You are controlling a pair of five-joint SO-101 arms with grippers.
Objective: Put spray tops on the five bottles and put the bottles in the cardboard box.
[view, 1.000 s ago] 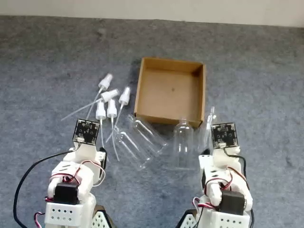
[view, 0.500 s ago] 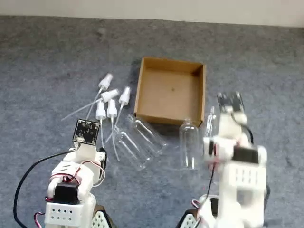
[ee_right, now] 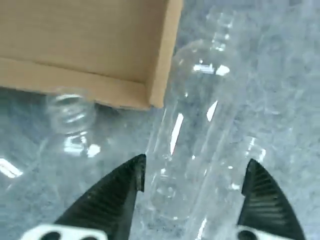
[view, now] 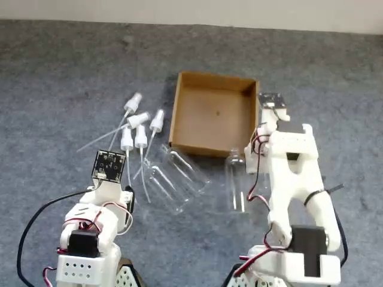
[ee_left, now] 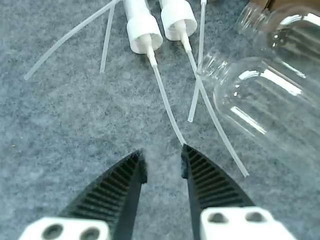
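Grey carpet (view: 60, 72); clear bottle (ee_right: 195, 100) lies between wide-apart right jaws.

Grey table (view: 60, 72) carries bottles (view: 236, 182), spray tops (view: 141, 136) and cardboard box (view: 214, 79).

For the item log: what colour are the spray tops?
The spray tops are white, with translucent tubes; left wrist view shows it best.
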